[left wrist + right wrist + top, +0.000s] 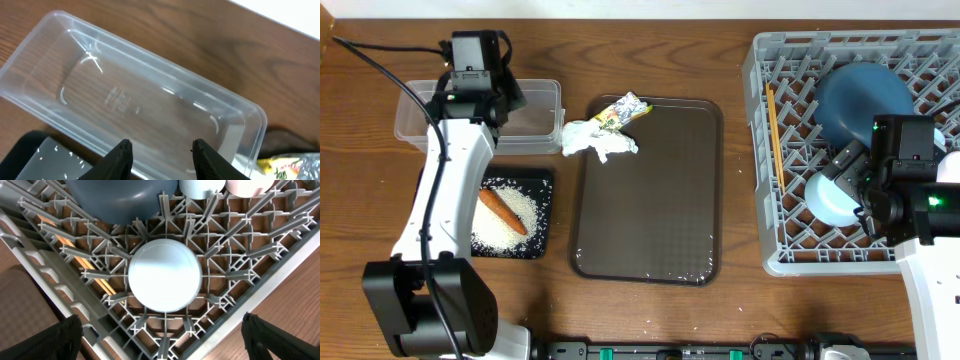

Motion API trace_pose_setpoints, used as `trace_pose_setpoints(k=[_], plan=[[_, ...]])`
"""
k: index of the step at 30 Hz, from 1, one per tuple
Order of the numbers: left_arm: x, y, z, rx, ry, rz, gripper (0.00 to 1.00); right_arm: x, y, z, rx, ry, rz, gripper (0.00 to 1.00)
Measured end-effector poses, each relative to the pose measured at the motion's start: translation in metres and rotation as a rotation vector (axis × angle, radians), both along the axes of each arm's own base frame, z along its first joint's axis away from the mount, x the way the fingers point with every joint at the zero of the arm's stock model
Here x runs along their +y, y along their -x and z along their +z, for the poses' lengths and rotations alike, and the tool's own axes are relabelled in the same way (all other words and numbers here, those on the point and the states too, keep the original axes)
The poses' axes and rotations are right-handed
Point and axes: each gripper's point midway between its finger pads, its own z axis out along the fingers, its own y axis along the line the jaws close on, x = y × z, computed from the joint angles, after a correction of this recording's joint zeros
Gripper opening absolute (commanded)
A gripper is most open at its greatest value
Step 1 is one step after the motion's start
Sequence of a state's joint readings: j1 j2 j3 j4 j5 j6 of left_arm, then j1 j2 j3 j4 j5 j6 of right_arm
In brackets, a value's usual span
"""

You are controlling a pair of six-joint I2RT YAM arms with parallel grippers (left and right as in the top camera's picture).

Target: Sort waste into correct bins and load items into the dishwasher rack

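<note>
Right gripper [162, 347] fingers, cropped at the wrist view's lower corners, spread wide and empty above the dishwasher rack [760, 170], which runs off the overhead frame's right edge. Its arm hides part of the dark blue plate [865, 100] and the light blue bowl [825, 195]. 2 cups, light blue cup [200, 186] and white cup [250, 185], are cut off at the top. Chopsticks [775, 125] lie by the rack's left wall. Brown tray [645, 200] is mostly bare, with tissue [600, 140] and wrapper [622, 110] at its far-left corner. Left gripper [162, 162], partly parted and holding nothing, hangs over the clear tub [150, 100]. Carrot [502, 210] and rice [490, 240] sit in the black tray [545, 180].
</note>
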State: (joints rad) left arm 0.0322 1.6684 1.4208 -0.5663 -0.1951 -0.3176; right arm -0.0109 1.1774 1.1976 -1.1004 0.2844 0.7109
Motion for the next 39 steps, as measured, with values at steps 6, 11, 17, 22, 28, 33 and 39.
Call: trace_pose_setpoints(k=[6, 11, 17, 22, 28, 33, 39], plan=[[-0.028, 0.000, -0.004, 0.007, 0.118, -0.098, 0.51, 0.000, 0.000, 0.000, 0.000, 0.000, 0.000, 0.99], [-0.074, 0.008, 0.000, 0.019, 0.293, -0.253, 0.52, 0.000, 0.000, 0.000, 0.000, 0.000, 0.000, 0.99], [-0.137, 0.023, -0.002, 0.071, 0.319, -0.499, 0.62, 0.000, 0.000, 0.000, 0.000, 0.000, 0.000, 0.99], [-0.182, 0.031, -0.011, 0.106, 0.231, -0.634, 0.64, 0.000, 0.000, 0.000, 0.000, 0.000, 0.000, 0.99], [-0.194, 0.029, -0.054, 0.207, 0.152, -0.634, 0.63, 0.000, 0.000, 0.000, 0.000, 0.000, 0.000, 0.99], [-0.184, 0.027, -0.095, 0.302, 0.139, -0.522, 0.63, 0.000, 0.000, 0.000, 0.000, 0.000, 0.000, 0.99], [-0.178, 0.027, -0.116, 0.341, 0.168, -0.396, 0.63, 0.000, 0.000, 0.000, 0.000, 0.000, 0.000, 0.99]])
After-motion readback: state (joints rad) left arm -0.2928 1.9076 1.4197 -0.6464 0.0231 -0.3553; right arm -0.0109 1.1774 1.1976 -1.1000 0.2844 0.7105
